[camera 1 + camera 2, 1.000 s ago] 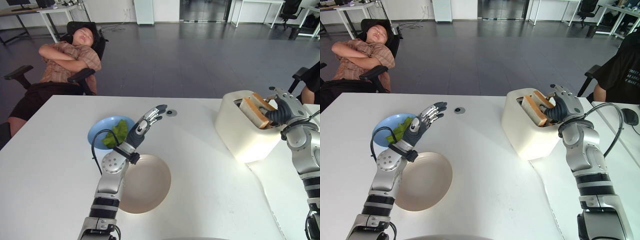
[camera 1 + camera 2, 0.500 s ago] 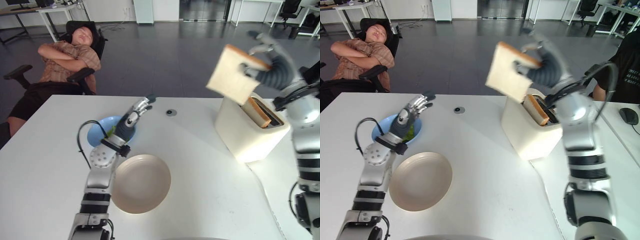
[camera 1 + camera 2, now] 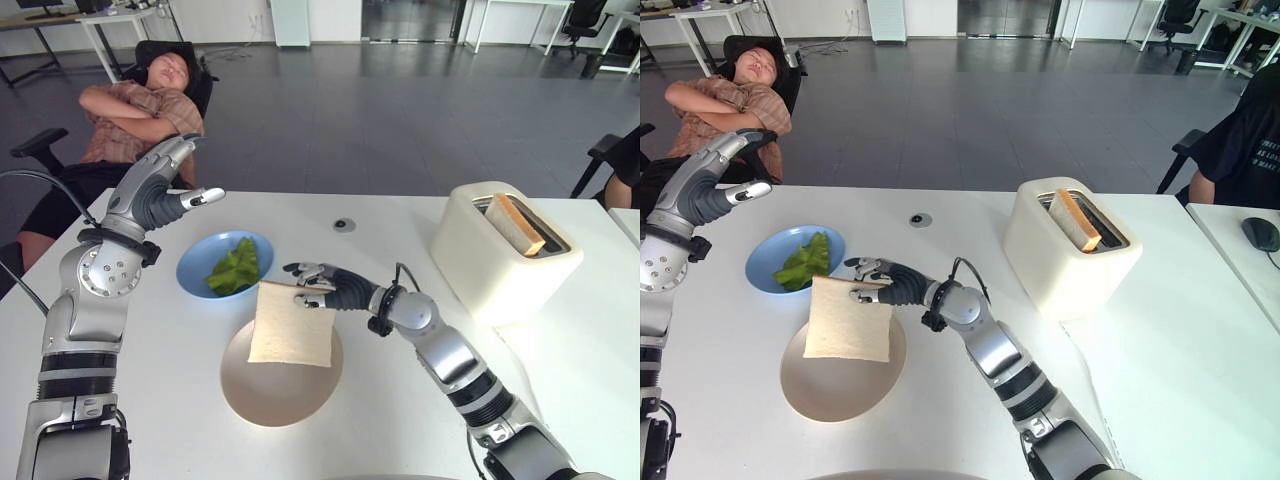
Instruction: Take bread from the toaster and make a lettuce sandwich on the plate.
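My right hand (image 3: 890,287) grips the top edge of 1 bread slice (image 3: 848,322) and holds it over the beige plate (image 3: 835,392). I cannot tell whether the slice's lower edge touches the plate. Just beyond the plate sits the blue bowl (image 3: 764,270), which contains lettuce (image 3: 803,264). On the right of the white table (image 3: 1160,340), the toaster (image 3: 1065,268) carries 1 more slice (image 3: 1076,220) in its slot. My left hand (image 3: 700,195) hangs raised at the table's left edge, fingers loosely extended and holding nothing.
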You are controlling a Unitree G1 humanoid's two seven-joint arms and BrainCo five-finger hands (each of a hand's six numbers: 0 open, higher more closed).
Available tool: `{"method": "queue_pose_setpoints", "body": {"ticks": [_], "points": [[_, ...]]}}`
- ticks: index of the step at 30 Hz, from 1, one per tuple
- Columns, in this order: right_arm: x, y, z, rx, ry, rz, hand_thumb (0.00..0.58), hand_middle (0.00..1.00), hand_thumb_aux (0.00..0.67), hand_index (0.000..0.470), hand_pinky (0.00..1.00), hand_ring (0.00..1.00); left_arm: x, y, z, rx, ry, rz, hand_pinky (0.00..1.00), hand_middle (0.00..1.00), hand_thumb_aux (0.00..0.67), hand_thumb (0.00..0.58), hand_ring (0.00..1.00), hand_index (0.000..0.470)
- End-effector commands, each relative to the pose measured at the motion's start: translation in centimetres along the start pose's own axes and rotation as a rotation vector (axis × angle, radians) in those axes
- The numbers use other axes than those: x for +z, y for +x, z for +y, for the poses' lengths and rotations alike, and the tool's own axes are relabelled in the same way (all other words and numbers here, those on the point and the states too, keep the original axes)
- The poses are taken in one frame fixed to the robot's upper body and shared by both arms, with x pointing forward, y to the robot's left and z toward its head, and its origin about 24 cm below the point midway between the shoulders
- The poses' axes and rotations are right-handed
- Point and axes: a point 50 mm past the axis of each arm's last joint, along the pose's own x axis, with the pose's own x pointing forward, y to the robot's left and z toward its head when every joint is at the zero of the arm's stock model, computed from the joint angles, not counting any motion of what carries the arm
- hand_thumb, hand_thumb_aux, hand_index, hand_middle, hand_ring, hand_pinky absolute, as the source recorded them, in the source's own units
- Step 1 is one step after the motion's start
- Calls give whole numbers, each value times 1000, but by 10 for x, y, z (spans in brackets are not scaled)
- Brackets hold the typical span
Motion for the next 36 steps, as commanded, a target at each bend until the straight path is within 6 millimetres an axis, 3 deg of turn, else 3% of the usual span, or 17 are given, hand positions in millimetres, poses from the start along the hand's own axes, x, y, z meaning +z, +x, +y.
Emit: {"method": "queue_pose_setpoints", "body": {"ticks": [1, 7, 9, 10, 11, 14, 19, 24, 30, 36], "points": [[-10, 10, 10, 31, -31, 27, 580, 0, 670, 470, 0, 0, 2, 1, -4, -28, 19, -5, 0, 0, 0, 0, 0, 0], [-28, 13, 21, 78, -116, 77, 580, 0, 670, 470, 0, 0, 3, 1, -7, -39, 21, -5, 0, 0, 0, 0, 0, 0], [-32, 13, 25, 92, -149, 85, 530, 0, 473, 332, 0, 0, 3, 2, -8, -44, 21, -6, 0, 0, 0, 0, 0, 0], [-33, 13, 25, 94, -163, 85, 291, 0, 197, 138, 0, 0, 3, 2, -9, -47, 21, -7, 0, 0, 0, 0, 0, 0], [-33, 14, 25, 93, -172, 84, 0, 0, 0, 0, 0, 0, 3, 2, -10, -49, 20, -7, 0, 0, 0, 0, 0, 0], [-31, 14, 17, 58, -194, 77, 0, 0, 0, 0, 0, 0, 3, 3, -12, -54, 15, -6, 0, 0, 0, 0, 0, 0], [-13, 13, -24, -91, -231, 36, 0, 0, 0, 0, 0, 0, -1, 3, -20, -97, 21, 9, 0, 0, 0, 0, 0, 0], [4, 2, -58, -219, -239, -8, 0, 0, 0, 0, 0, 0, -14, 6, -42, -214, 242, 89, 0, 0, 0, 0, 0, 0], [11, -8, -67, -261, -244, -21, 0, 0, 0, 0, 0, 0, -44, 9, -65, -346, 469, 232, 0, 0, 0, 0, 0, 0], [13, -10, -65, -262, -245, -29, 0, 0, 0, 0, 0, 0, -60, 16, -87, -435, 517, 318, 0, 0, 0, 0, 0, 0]]}}
